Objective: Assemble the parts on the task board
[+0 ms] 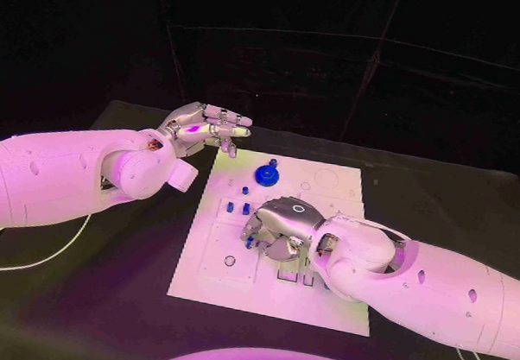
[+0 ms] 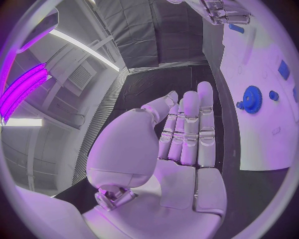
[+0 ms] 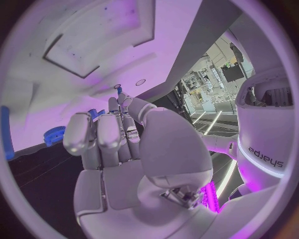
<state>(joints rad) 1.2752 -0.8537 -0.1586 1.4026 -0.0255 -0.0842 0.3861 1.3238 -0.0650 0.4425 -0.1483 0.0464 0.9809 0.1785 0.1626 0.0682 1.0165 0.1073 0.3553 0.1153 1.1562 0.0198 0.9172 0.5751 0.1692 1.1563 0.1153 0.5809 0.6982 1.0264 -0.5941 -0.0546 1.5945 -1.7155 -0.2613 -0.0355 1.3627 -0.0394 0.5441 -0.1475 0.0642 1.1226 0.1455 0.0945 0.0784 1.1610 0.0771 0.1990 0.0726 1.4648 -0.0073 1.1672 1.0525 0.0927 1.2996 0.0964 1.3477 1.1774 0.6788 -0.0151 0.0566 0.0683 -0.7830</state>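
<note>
The white task board [image 1: 219, 267] lies in the middle of the black table. A blue gear [image 1: 267, 175] stands near its far edge, and small blue pegs [image 1: 230, 206] stand closer in. My right hand [image 1: 283, 228] hangs over the board's middle, fingers curled down. In the right wrist view a small blue peg [image 3: 117, 88] sticks out between its thumb and a fingertip [image 3: 116, 105], low over the board [image 3: 93, 55]. My left hand [image 1: 209, 127] hovers at the board's far left corner; its fingers [image 2: 190, 129] are stretched out straight and hold nothing. The gear [image 2: 252, 98] lies to the right of them.
Black table [image 1: 97, 302] surrounds the board on every side. The board carries empty round holes [image 1: 229, 261] and rectangular slots near its front. A white cable [image 1: 26, 264] trails off the table's left side.
</note>
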